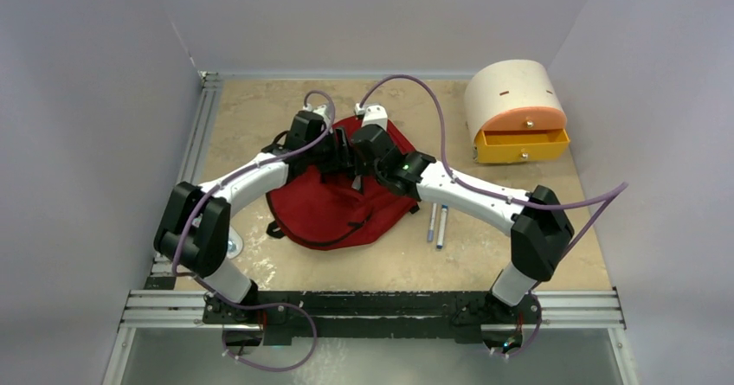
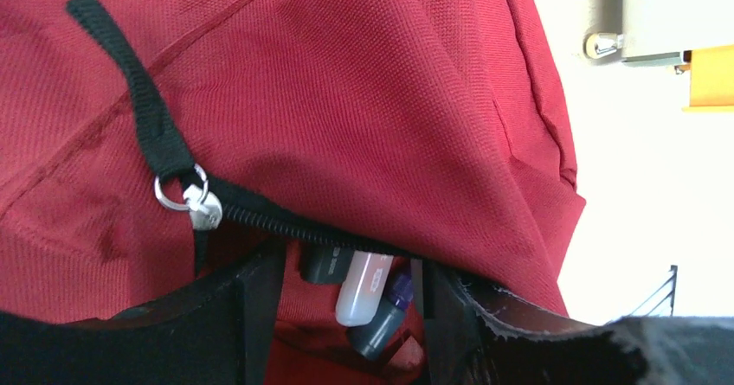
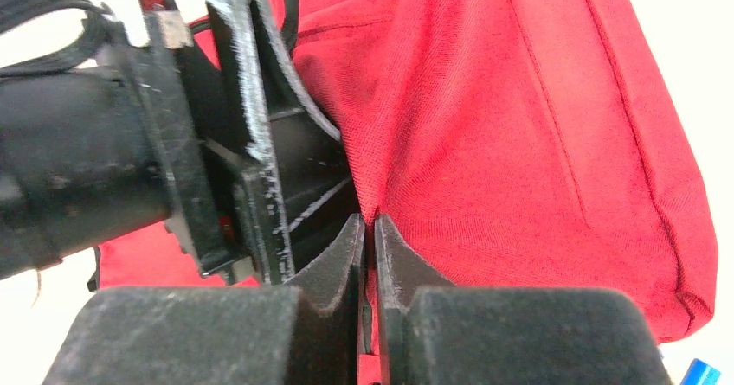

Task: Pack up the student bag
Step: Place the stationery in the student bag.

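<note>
Where the closed right claw [image 3: 368, 234] pinches its fabric, student bag [image 1: 338, 208] beneath the parted, empty left claw [image 2: 346, 268].

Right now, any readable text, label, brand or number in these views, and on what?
No readable text anywhere.
student bag: plain dark red fabric, no logo showing.
drawer box: no print visible.
pens beside the bag: too small to read.
markers inside the bag: no legible print.
</note>
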Tool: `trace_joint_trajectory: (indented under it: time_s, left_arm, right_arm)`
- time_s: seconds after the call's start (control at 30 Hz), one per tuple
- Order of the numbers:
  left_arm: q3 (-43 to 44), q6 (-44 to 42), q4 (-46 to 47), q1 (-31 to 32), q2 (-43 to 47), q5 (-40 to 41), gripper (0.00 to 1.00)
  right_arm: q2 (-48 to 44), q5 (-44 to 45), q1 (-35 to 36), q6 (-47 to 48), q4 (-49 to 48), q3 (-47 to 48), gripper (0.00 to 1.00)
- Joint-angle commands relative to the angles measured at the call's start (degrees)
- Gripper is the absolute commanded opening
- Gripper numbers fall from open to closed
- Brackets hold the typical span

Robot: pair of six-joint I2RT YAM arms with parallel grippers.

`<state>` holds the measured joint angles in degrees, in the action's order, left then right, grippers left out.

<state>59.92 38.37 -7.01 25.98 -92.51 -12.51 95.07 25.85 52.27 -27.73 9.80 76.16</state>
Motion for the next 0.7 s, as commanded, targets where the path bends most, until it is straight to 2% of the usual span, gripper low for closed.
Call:
trace_joint_trajectory:
  time_s: [0.0,0.17,0.33,0.47,0.67]
  left_arm:
    - [1.68,-1.45,-2.53,-0.31,6.62,2.8,0.55]
    - [-3.83,0.02,-4.54,-0.31,15.0,3.55,0.54]
    - [-8.15,1.61,-7.82,-0.31,23.17,2.55,0.47]
    - [-11.64,2.87,-10.56,-0.31,29.48,3.85,0.46]
    - [-13.5,3.7,-13.36,-0.31,34.37,6.74,0.45]
  right_arm:
    - [-3.63,-0.45,0.23,-1.23,-3.19,-0.38,0.1]
    - [-4.07,-0.12,0.11,-1.64,-3.09,-0.48,0.21]
    - [-6.06,-0.79,-0.03,-2.02,-2.79,-1.67,0.3]
    - [-9.93,0.12,-0.03,-4.4,-0.73,-4.36,0.34]
    - [-19.79,5.52,-0.13,-12.51,1.81,-14.64,0.36]
